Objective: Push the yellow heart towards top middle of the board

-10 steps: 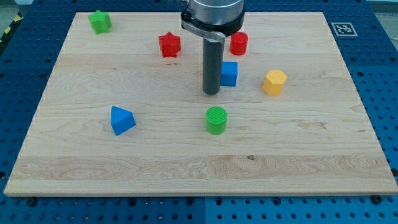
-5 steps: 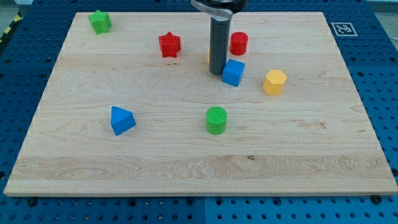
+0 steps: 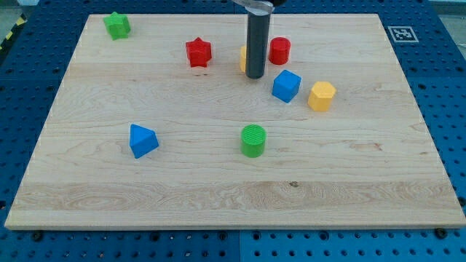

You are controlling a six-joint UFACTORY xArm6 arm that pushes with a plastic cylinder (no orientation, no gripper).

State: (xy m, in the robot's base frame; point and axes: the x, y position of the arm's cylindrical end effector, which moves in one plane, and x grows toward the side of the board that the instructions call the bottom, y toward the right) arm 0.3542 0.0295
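Note:
The yellow heart (image 3: pixel 243 58) is mostly hidden behind my rod; only a yellow sliver shows at the rod's left edge, in the upper middle of the board. My tip (image 3: pixel 254 76) rests right at the heart's lower side, between the red star (image 3: pixel 198 52) and the red cylinder (image 3: pixel 279 50). The blue cube (image 3: pixel 286 85) lies just right of and below the tip, apart from it.
A yellow hexagonal block (image 3: pixel 321 95) sits beside the blue cube on its right. A green cylinder (image 3: pixel 253 140) lies below the tip. A blue triangular block (image 3: pixel 142 140) is at lower left. A green star (image 3: pixel 116 25) is in the top left corner.
My tip has moved toward the view's top, reaching the yellow heart. The blue cube was shoved to the right and turned, and now lies near the yellow hexagonal block.

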